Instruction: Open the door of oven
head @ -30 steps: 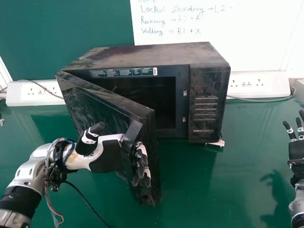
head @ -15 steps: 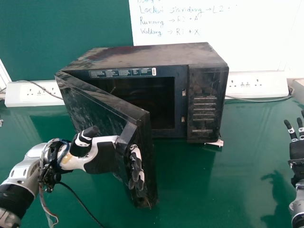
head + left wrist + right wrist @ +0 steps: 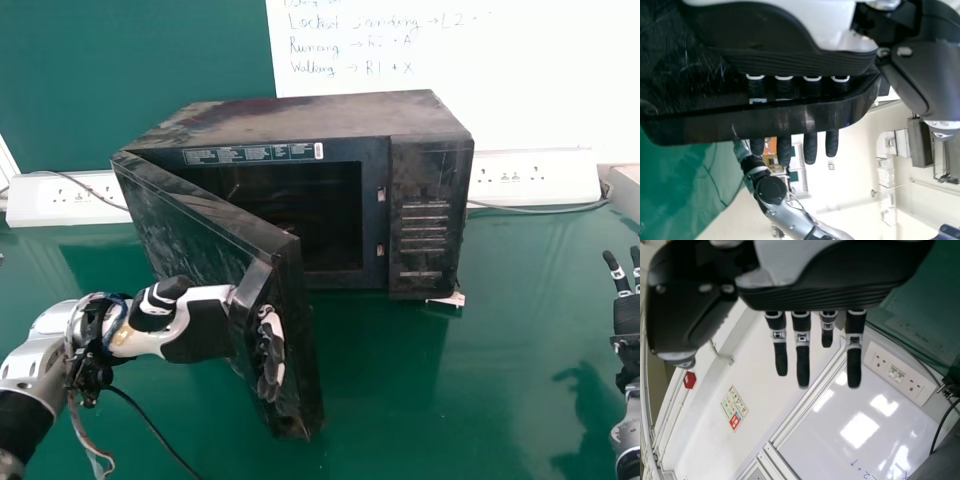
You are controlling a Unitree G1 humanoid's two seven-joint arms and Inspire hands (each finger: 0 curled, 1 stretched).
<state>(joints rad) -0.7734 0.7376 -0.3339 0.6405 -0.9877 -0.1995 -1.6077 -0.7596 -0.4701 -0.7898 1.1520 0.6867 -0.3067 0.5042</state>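
Oven point(image 3: 300, 115) sits on green tabletop point(image 3: 480, 380) — whiteboard point(image 3: 520, 80) (inked) behind.

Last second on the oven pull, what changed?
The door swung a little wider, its free edge moving toward the robot's left and away from the oven body. The left hand moved left with it, fingers straight behind the handle. Nothing newly gripped or let go. Unchanged: oven body in place, right hand open at the head view's right edge.
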